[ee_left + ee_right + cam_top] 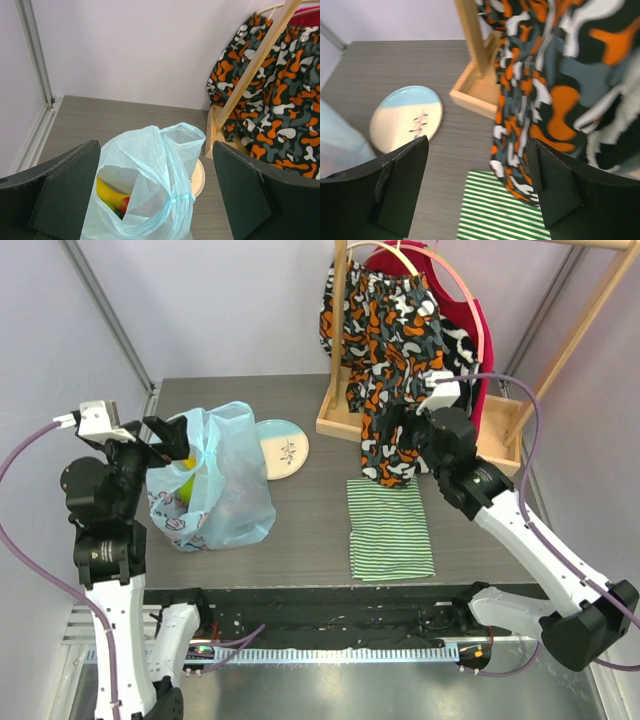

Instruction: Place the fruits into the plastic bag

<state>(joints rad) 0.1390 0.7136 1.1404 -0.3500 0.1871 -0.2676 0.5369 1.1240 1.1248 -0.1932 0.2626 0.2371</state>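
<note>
The left hand (156, 165) hangs released, fingers spread wide and gripping nothing, over the plastic bag (215, 490), which stands on the desk (300, 550) just below and between those fingers. We cannot tell whether a finger brushes the plastic. Through the bag's open mouth, directly under the hand, we see a yellow banana (110, 192) and, against it, a red strawberry (125, 205) with a sliver of something green beside them. The rest of the fruit is hidden by the translucent blue folds.

The right hand (477, 165) is also slack and spread, holding nothing, raised just in front of a patterned garment (390, 330) that hangs from a wooden rack (335, 425). Beneath this hand lies a green-and-white striped cloth (390, 530), folded flat. A pale plate (283, 448) with a leaf sketch sits ahead of it and to its left, and the bag stands well apart, further to that same side.
</note>
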